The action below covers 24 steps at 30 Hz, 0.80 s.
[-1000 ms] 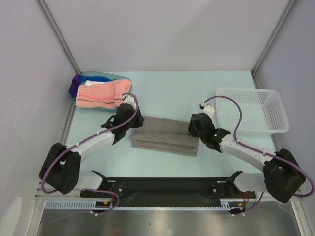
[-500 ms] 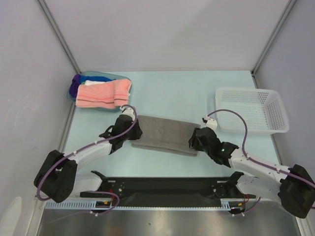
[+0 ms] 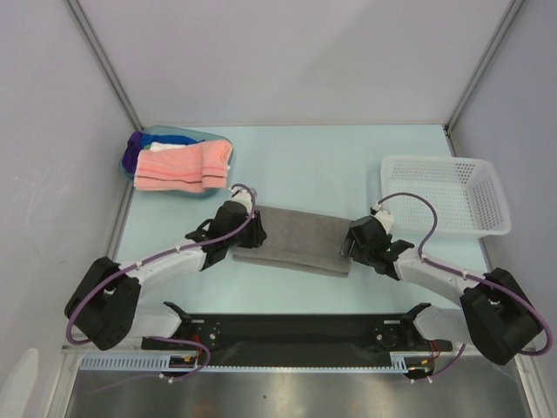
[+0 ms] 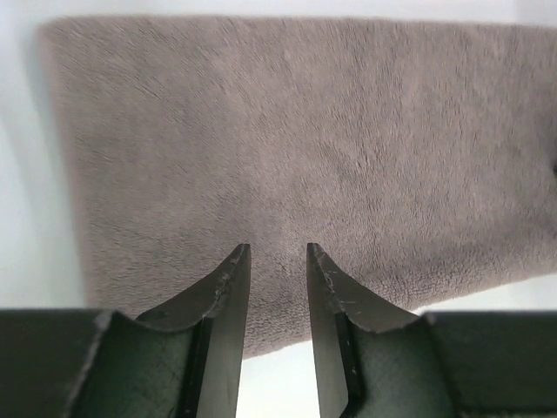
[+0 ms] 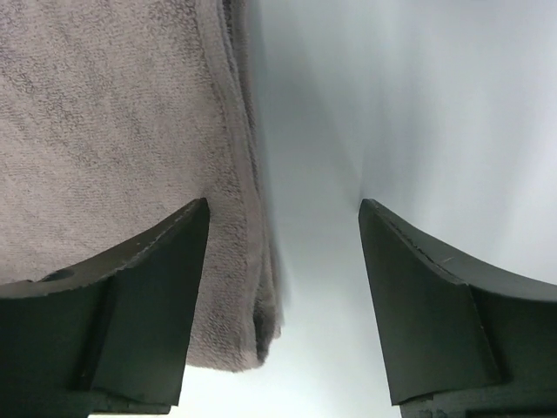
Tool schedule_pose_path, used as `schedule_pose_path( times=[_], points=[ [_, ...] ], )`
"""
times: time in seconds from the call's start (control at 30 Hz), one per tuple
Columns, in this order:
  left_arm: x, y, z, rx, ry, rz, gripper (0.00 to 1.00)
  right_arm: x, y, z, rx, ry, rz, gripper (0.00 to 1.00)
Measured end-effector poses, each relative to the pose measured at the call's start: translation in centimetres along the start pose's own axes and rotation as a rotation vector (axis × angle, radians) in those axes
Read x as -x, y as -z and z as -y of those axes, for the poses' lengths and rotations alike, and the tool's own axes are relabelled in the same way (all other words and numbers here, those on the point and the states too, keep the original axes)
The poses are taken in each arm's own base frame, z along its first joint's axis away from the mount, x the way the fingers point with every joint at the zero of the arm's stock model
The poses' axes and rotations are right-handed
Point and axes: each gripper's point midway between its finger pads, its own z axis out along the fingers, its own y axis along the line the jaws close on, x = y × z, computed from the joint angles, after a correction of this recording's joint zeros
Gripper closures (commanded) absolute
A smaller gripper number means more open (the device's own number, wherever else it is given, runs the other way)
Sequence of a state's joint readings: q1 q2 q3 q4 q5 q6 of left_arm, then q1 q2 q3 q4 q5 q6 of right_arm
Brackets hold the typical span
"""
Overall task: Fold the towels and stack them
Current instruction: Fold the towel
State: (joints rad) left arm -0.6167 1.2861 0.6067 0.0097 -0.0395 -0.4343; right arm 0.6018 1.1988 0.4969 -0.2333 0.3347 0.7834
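L gripper: jaws part-open, nothing pinched, hovering over left end of grey towel. R gripper: jaws wide, empty, straddling the towel's right edge.

Table: grey towel lies centre-front as a long folded strip between both arms. Far left, pink towel tops other colours at blue tub. White basket at right.

Judgement: lengthwise fold looks done and neither end is gripped, so the step in hand is the crosswise fold. Next move prob. needs a regrip on one short end, catching all plies (right edge shows several), then carry it over to the other end.
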Motion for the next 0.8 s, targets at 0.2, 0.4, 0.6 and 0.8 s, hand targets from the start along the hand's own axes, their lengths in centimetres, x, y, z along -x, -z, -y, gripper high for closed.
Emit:
schedule_pose_path(
  times=[0.2, 0.4, 0.6, 0.8],
  points=[
    [-2.6, -0.2, 1.8, -0.086, -0.029, -0.054, 0.64, 0.1, -0.7, -1.4, 0.036, -0.013, -0.002, 0.24],
    [-3.7, 0.1, 6.3, -0.226, -0.098, -0.052, 0.64, 0.2, -1.3, -2.8, 0.066, -0.025, 0.016, 0.25],
    [-4.5, -2.0, 9.4, -0.277, -0.138, -0.086, 0.69, 0.7, -2.1, -4.5, 0.093, -0.049, 0.035, 0.3],
    [-7.8, -3.7, 9.4, -0.237, -0.15, -0.167, 0.74, 1.0, -3.1, -5.9, 0.097, -0.055, 0.044, 0.43]
  ],
)
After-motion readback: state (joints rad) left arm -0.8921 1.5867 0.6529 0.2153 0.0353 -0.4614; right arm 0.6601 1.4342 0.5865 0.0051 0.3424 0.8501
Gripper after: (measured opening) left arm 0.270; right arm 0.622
